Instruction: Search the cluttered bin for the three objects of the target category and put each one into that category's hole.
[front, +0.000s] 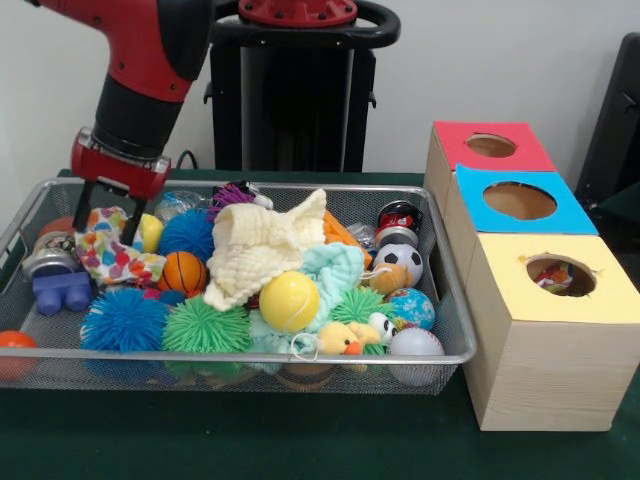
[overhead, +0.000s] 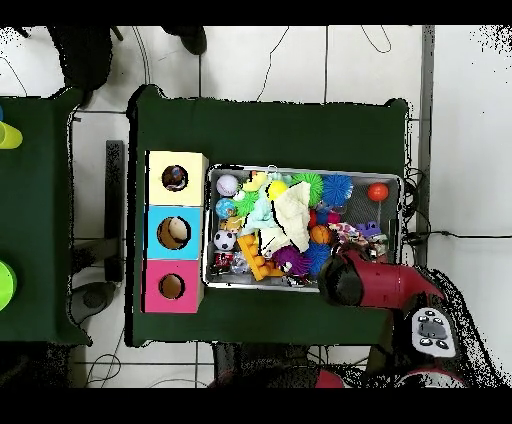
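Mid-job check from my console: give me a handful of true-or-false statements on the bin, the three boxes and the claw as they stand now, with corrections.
1. The claw hangs over the multicoloured patterned cloth at one end of the wire mesh bin. True.
2. The yellow-topped wooden box has nothing in its hole. False: something colourful shows inside the hole.
3. A cream waffle-weave cloth lies on top of the pile in the middle of the bin. True.
4. The smooth yellow ball sits on the green table outside the bin. False: it is inside the bin, beside the cream cloth.
5. The blue-topped box stands between the red-topped box and the yellow one. True.
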